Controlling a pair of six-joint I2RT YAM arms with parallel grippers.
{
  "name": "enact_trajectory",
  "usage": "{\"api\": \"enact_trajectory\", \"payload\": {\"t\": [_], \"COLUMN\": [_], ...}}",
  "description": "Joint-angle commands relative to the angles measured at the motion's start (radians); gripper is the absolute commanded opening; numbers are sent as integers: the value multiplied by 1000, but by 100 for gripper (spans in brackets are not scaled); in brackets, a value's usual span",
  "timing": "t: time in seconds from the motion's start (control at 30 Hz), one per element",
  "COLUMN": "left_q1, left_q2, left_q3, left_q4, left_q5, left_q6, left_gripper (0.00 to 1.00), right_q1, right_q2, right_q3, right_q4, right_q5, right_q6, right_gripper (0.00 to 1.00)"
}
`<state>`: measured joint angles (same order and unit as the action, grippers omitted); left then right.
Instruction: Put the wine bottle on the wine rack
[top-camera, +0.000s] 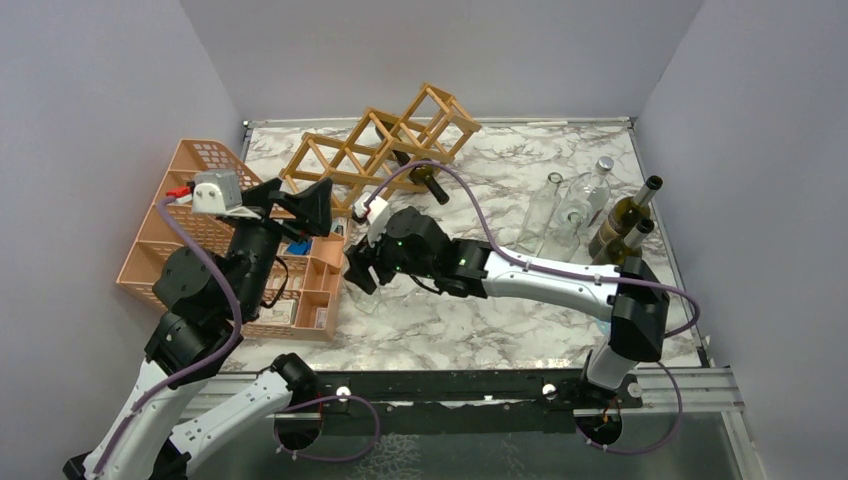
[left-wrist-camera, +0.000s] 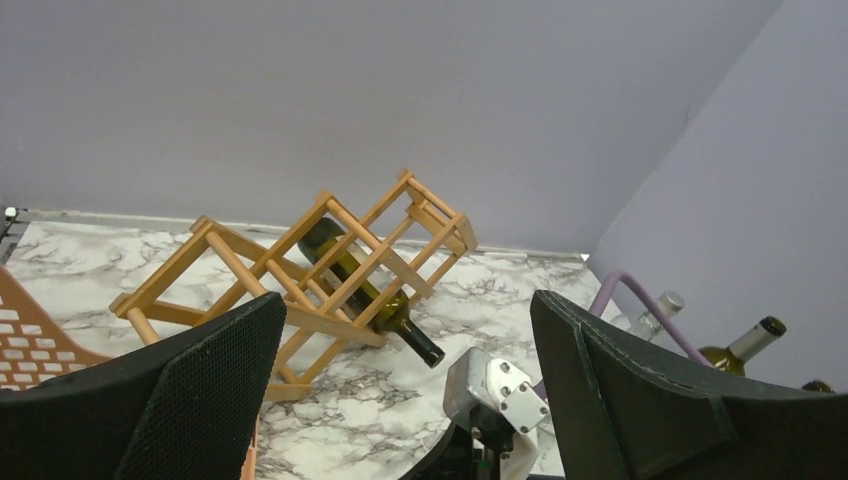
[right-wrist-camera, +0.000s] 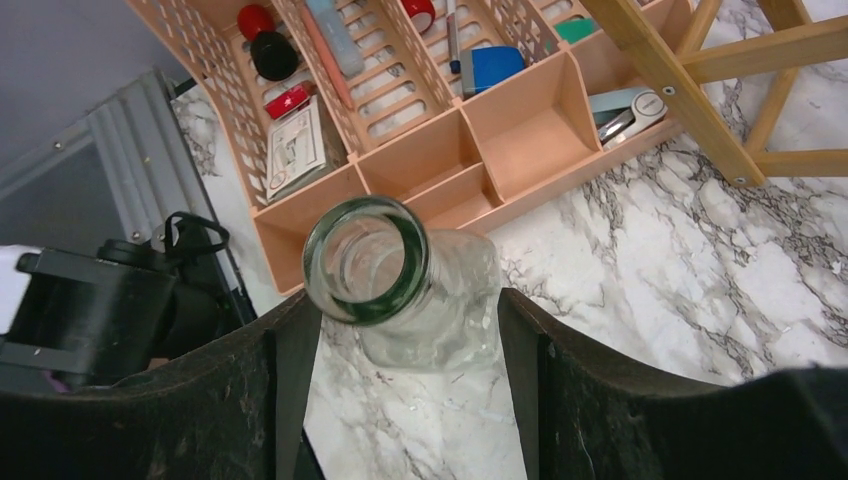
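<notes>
The clear glass bottle is between the fingers of my right tool, mouth up towards my wrist. The fingers sit close on either side of its shoulder, but I cannot tell whether they are clamped on the glass or only flank it. That is my first worry. The glass is smooth and the shoulder tapers, so a loose or high hold could let the bottle slide or swing as I lift.

Just beyond my fingertips is the pink mesh organizer. A low or swinging bottle base could catch its front wall.

Further ahead, the wine rack sits tilted on the marble table with one end raised. A dark green bottle already lies in a cell, its neck poking out towards me. I judge the rack unsteady, so a hard push could shift it or roll that bottle out.

My left tool hangs empty with its fingers wide apart, to the left of my right tool. The two arms could collide on the way.
</notes>
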<state>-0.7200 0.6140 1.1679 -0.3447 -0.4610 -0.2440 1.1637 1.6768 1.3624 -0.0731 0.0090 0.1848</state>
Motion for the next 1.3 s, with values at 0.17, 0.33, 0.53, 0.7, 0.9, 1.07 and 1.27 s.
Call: {"api": "enact_trajectory", "payload": {"t": [0.17,0.33,0.53,0.7,0.9,1.07,1.27], "left_q1": [5,5,6,5,5,5,5], "left_q2": [-37,-44,-43,-40,-14,-4,6], "left_q3": [-52,-63,-76,-88,-85,-168,-310], "left_q4": [39,24,19,17,21,93,199], "left_q5": [-90,-96,-102,-119,-132,-23,241], "left_q6": [-80,-91,-97,-90,-23,92,204], "left_gripper": [99,99,99,99,99,99,99], "right_q1": [6,6,6,7,7,7,6], "right_q2": [46,42,46,28,-75,-216,-374], "right_q3": [22,18,14,6,-66,-154,-217], "right_q4": [177,192,194,201,182,120,-7], "right_q5": [57,64,76,149,256,373,576], "right_q6": [-60,-86,-101,-106,-114,-82,2], "right_gripper": [63,63,52,20,9,3,1]}}
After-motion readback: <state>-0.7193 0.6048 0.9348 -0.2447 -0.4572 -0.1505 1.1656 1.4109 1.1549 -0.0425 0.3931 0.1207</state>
